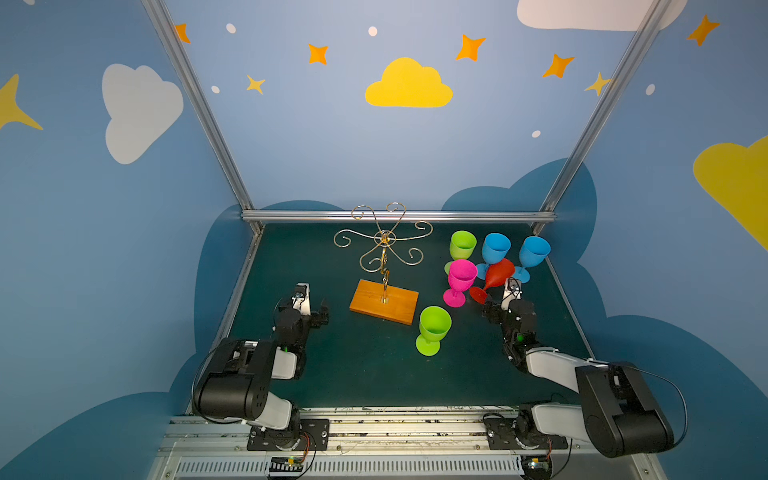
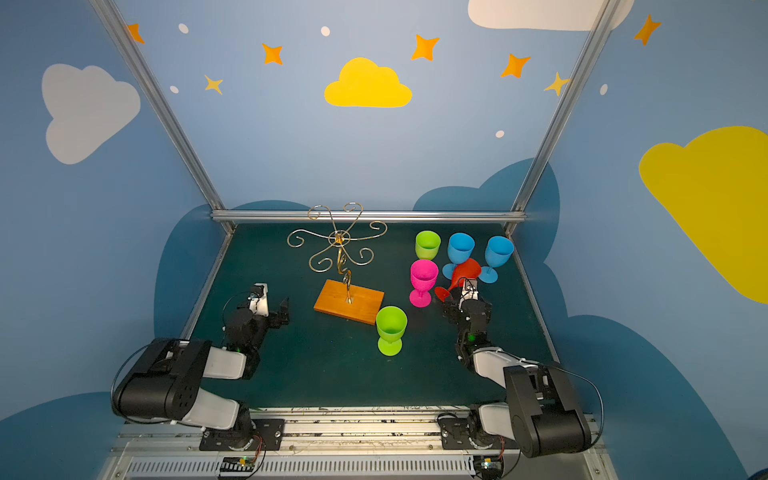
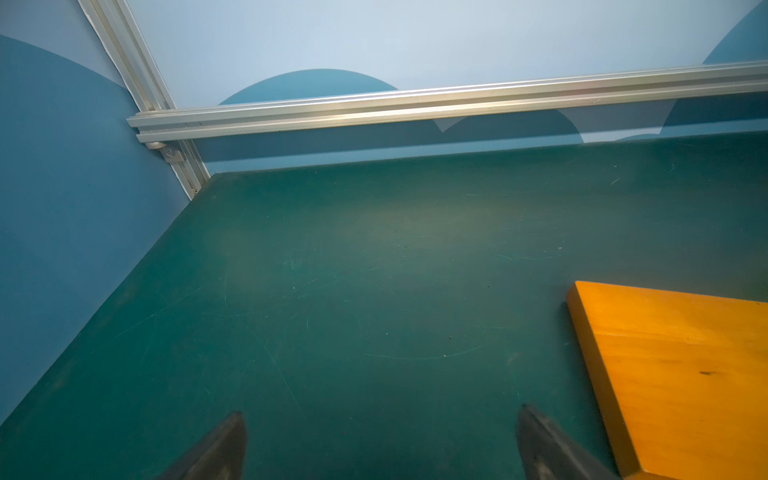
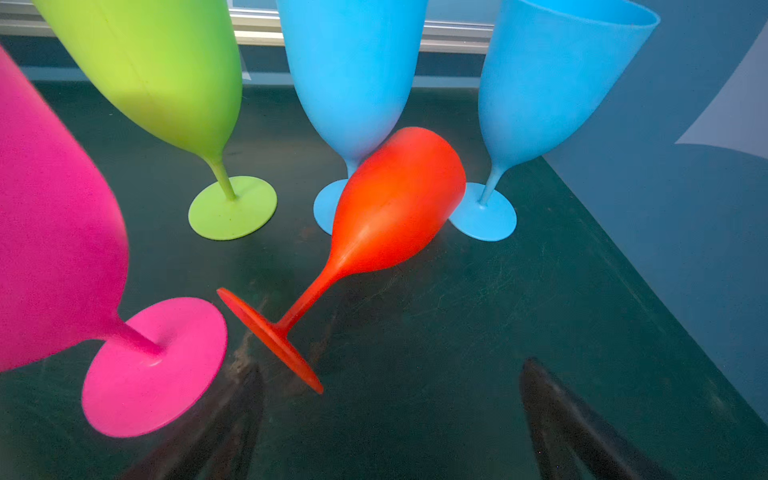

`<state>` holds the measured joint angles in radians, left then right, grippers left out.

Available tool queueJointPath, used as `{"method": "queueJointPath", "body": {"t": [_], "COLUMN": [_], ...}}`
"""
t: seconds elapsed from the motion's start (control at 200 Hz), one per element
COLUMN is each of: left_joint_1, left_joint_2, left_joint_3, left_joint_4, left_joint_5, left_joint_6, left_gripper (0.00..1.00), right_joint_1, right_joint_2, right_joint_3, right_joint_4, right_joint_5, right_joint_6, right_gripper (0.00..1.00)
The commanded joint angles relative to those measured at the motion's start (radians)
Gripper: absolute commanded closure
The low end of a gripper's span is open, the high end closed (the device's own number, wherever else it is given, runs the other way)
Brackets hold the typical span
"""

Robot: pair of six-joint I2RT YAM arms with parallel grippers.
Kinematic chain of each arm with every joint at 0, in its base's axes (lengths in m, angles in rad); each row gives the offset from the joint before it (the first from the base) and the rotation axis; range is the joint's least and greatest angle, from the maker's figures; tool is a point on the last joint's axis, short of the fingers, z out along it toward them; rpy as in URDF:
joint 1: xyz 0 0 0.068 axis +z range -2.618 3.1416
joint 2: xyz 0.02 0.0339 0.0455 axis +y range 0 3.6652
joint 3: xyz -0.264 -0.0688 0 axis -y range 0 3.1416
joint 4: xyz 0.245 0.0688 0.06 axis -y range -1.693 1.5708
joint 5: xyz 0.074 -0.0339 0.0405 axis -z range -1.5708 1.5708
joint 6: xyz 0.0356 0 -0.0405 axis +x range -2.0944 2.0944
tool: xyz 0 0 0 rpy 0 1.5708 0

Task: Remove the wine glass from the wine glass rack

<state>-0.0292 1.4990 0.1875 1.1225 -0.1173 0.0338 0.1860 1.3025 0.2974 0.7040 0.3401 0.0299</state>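
Gold-wire wine glass rack point(image 1: 374, 305): 6 scroll arms, twisted stem, orange wood base. L gripper point(image 3: 381, 413) & R gripper point(image 4: 390, 368): fingers spread wide.

Desk point(image 1: 374, 374): dark green top, finely scratched.
Back rail point(image 1: 399, 216): aluminium profile along the desk's far edge.
Uprights: left post point(image 1: 201, 104) and right post point(image 1: 602, 104), aluminium, rising from the far corners.
Walls point(image 1: 332, 158): blue panels on three sides; white and yellow clouds, orange stars, pale dots.
Front rail point(image 1: 407, 428): silver extrusion along the near edge, slotted panel point(image 1: 349, 467) just beside it.
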Motion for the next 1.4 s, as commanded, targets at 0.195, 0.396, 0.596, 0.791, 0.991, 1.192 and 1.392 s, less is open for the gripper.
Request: {"method": "queueJointPath", "body": {"t": [0.195, 0.396, 0.596, 0.791, 0.991, 1.192, 1.392], "left_joint_1": [-0.004, -0.003, -0.003, -0.003, -0.003, -0.004, -0.004], "left_joint_2": [-0.004, -0.005, -0.005, -0.005, -0.006, -0.006, -0.006], "left_joint_3": [0.016, 0.017, 0.018, 0.020, 0.022, 0.025, 0.026], "left_joint_4": [-0.001, -0.002, -0.005, -0.010, -0.014, -0.020, -0.024], "left_joint_5": [-0.015, -0.019, -0.022, -0.023, -0.021, -0.022, -0.024], "left_joint_6": [-0.003, -0.005, -0.006, -0.006, -0.006, -0.007, -0.007], "left_gripper": [0.00, 0.01, 0.01, 0.01, 0.01, 0.01, 0.01], "right_joint_1": [-0.012, -0.039, -0.039, -0.042, -0.081, -0.083, -0.084], "right_joint_2": [-0.119, -0.290, -0.335, -0.412, -0.230, -0.083, 0.070], "right_joint_3": [0.003, 0.116, 0.267, 0.267, 0.573, 0.620, 0.676], "right_joint_4": [-0.097, -0.461, -0.780, -0.777, -1.199, -1.137, -1.183], "right_joint_5": [0.014, -0.006, -0.079, -0.156, -0.187, -0.227, -0.250], "right_joint_6": [0.047, 0.202, 0.349, 0.371, 0.503, 0.527, 0.597], "right_gripper": [0.06, 0.03, 0.03, 0.07, 0.16, 0.21, 0.28]}}
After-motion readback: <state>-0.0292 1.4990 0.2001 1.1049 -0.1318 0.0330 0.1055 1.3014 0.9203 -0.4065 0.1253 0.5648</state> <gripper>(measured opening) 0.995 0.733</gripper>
